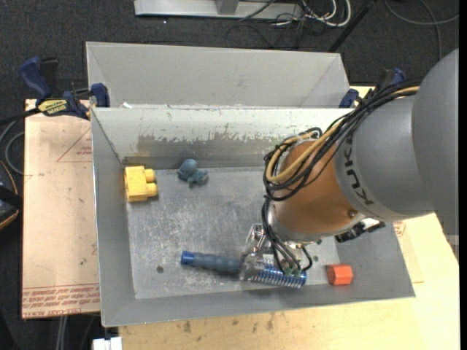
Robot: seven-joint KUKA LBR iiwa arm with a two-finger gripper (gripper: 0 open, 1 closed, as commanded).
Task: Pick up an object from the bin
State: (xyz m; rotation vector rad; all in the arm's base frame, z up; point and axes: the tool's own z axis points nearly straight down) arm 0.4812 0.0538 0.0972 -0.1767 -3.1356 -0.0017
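My gripper [264,257] is low at the front middle of the bin, right over the bristle end of a blue brush [241,267] that lies flat along the front wall, handle pointing left. The fingertips sit at the brush's head among its blue bristles. A small orange block [339,274] rests just to the right of the gripper near the front right corner.
A yellow toy brick [139,183] lies at the back left of the bin floor. A small blue-grey lump [193,172] sits beside it near the back wall. The arm with its orange cover and cables hangs over the bin's right half.
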